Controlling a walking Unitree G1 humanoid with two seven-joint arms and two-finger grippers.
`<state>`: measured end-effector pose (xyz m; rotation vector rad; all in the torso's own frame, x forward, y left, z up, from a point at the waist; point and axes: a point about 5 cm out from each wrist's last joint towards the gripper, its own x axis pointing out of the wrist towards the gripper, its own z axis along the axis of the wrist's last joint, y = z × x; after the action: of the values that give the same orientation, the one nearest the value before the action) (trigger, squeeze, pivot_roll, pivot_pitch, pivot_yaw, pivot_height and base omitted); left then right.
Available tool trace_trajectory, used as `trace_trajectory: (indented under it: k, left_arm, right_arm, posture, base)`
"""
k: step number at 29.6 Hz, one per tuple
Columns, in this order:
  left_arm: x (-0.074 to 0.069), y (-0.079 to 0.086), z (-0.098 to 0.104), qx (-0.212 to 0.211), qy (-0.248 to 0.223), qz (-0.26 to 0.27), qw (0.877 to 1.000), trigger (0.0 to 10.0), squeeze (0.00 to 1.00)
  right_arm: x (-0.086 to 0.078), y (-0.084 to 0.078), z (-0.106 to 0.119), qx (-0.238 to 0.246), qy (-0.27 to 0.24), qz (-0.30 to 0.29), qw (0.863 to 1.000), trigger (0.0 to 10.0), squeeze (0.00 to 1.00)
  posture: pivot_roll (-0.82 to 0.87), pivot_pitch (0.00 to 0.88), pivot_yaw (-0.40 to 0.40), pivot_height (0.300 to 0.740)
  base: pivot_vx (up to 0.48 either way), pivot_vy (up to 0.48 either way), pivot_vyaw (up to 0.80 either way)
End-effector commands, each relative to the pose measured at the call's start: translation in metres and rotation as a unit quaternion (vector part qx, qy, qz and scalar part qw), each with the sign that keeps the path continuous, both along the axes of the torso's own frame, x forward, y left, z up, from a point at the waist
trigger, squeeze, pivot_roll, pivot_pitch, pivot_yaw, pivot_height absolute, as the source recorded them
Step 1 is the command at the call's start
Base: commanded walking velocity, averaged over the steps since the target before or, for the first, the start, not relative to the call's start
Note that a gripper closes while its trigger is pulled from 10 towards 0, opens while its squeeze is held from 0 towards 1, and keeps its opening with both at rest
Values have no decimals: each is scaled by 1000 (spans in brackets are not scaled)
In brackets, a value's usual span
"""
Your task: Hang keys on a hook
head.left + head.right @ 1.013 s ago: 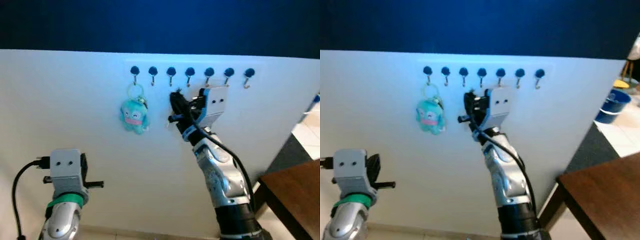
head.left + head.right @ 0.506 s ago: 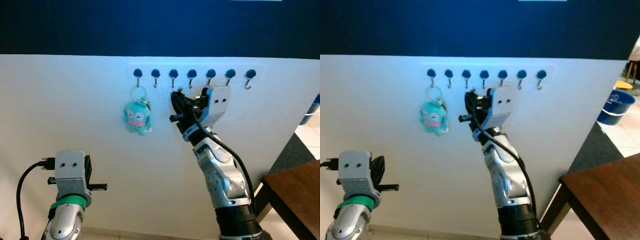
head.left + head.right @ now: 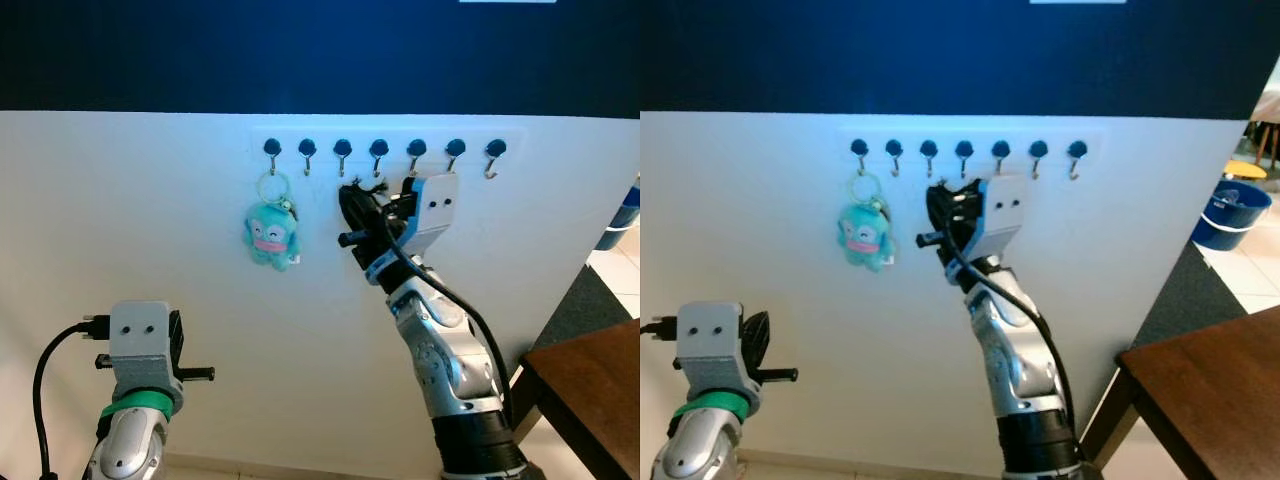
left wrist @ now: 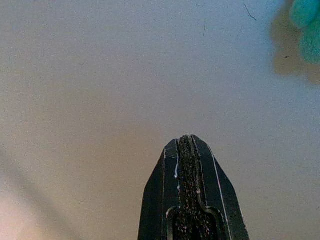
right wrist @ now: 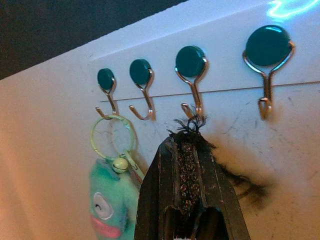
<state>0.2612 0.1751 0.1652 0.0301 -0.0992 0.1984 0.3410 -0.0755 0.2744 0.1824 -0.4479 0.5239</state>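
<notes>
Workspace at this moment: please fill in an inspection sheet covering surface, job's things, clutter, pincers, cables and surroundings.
Surface: white wall below a dark upper band.
Job's things: row of seven hooks; teal plush keychain hangs by its ring on the leftmost hook; a frayed black cord sticks out of the right pincer's tips.
Clutter: nothing seen.
Pincers: right pincer shut on the cord, just below the third hook from the left; left pincer shut, low, pointing at bare wall.
Cables: black cable at left wrist.
Surroundings: brown table, blue bin.

Evenly bright on the white wall (image 3: 150, 220), dark across the top of frame; soft, slightly blurred; bluish glare upper right in the right wrist view.
</notes>
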Motion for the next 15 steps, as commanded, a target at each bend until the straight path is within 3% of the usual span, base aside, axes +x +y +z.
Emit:
trace_trajectory:
  k: [1,15]
  left_arm:
    - [0,2,-4,-3,10,3,1000,10000,0]
    - [-2,2,-4,-3,10,4,1000,10000,0]
  right_arm:
    - [1,7,-1,-1,6,18,1000,10000,0]
    - [13,21,14,-3,-5,36,999,10000,0]
  posture:
    - [-139,6,117,740]
    - [-128,8,109,740]
  base:
    - [0,0,0]
    - [0,0,0]
